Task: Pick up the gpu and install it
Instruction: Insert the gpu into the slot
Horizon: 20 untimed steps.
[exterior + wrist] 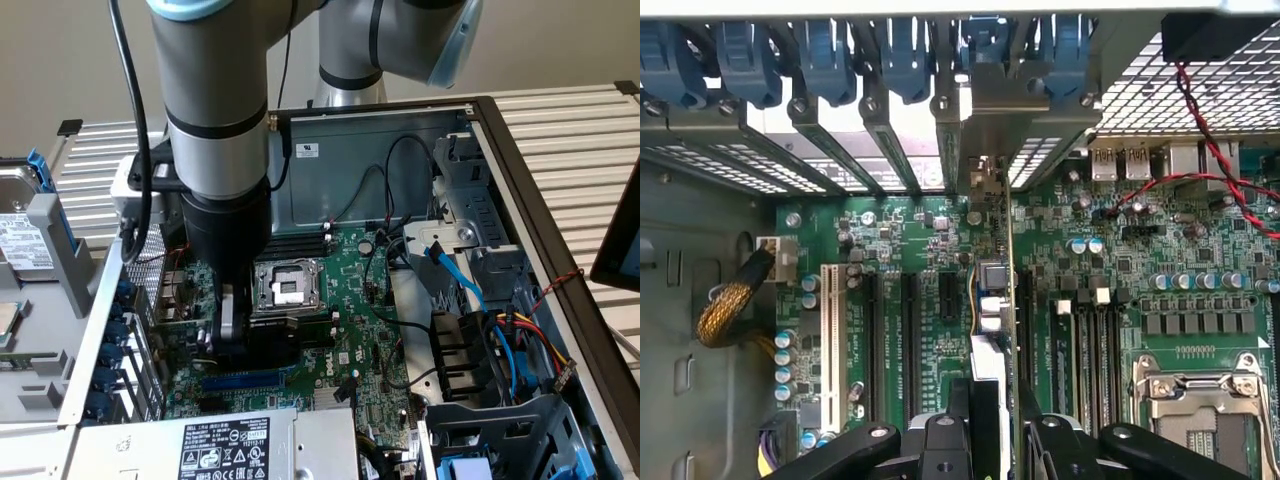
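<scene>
1. The gripper [232, 345] hangs low inside the open computer case [520, 200], towards the exterior view's left, just beside the CPU socket [285, 288].
2. In the wrist view the gripper [992, 440] has its black fingers [958, 415] clamped on the gpu [990, 290], one on each face. The card stands on edge over the motherboard [1140, 250].
3. The card's silver end bracket [1015, 120] lies against the case's rear wall, among the row of blue slot latches [820, 60]. I cannot tell whether the card is seated in a slot.
4. Room is tight around the card. Black expansion slots [870, 330] and a white slot [826, 340] run along one side of it. The memory slots [1080, 340] and the CPU socket [1200, 400] lie on the other.
5. A red and black twisted wire [1210, 130] loops over the board near the rear ports, apart from the card. A braided yellow cable [730, 310] plugs in at the board's edge beyond the white slot.
6. On the exterior view's right, a blue cable [455, 270] and a bundle of coloured wires [530, 335] crowd the drive bays, well apart from the gripper.
7. The power supply [250, 440] closes the near side, and a swung-out drive cage [30, 250] stands on the exterior view's left.
8. The case lies on a pale slatted table [570, 130], with a plain wall behind.
</scene>
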Motion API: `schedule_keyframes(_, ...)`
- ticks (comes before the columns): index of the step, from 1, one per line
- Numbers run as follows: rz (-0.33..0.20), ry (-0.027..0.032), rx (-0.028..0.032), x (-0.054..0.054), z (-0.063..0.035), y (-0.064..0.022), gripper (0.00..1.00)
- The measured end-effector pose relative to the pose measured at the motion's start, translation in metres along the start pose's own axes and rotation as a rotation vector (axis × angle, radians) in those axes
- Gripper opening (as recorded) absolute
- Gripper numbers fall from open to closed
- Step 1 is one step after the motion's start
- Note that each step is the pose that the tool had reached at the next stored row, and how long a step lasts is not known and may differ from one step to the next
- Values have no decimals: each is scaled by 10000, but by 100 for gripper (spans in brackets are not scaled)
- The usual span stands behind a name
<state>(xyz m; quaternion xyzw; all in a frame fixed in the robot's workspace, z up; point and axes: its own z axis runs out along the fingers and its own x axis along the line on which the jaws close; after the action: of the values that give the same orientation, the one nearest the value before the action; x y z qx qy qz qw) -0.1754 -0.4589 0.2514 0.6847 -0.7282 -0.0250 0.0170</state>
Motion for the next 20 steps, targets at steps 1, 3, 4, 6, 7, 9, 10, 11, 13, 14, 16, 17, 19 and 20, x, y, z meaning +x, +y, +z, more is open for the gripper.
schedule_keyframes(1, 0, 0, -3, 0, 0, 2, 28)
schedule_keyframes(3, -1, -1, -6, 0, 1, 5, 28)
schedule_keyframes(4, -2, -3, -7, 1, 4, 6, 28)
schedule_keyframes(6, -1, -4, -6, 0, 13, 7, 28)
schedule_keyframes(7, -1, -3, -8, 0, 15, 7, 28)
schedule_keyframes(9, -1, -3, -9, 0, 15, 9, 28)
schedule_keyframes(10, -1, -5, -8, -2, 17, 9, 28)
schedule_keyframes(11, -1, -7, -7, -4, 19, 9, 28)
schedule_keyframes(13, -1, -5, -8, -3, 23, 9, 28)
schedule_keyframes(14, -2, -6, -7, -3, 28, 9, 28)
schedule_keyframes(16, -1, -4, -11, -3, 30, 10, 28)
schedule_keyframes(17, -1, -3, -11, -3, 31, 10, 28)
schedule_keyframes(19, -1, -4, -14, -3, 32, 11, 28)
schedule_keyframes(20, -1, 0, -14, -3, 34, 11, 28)
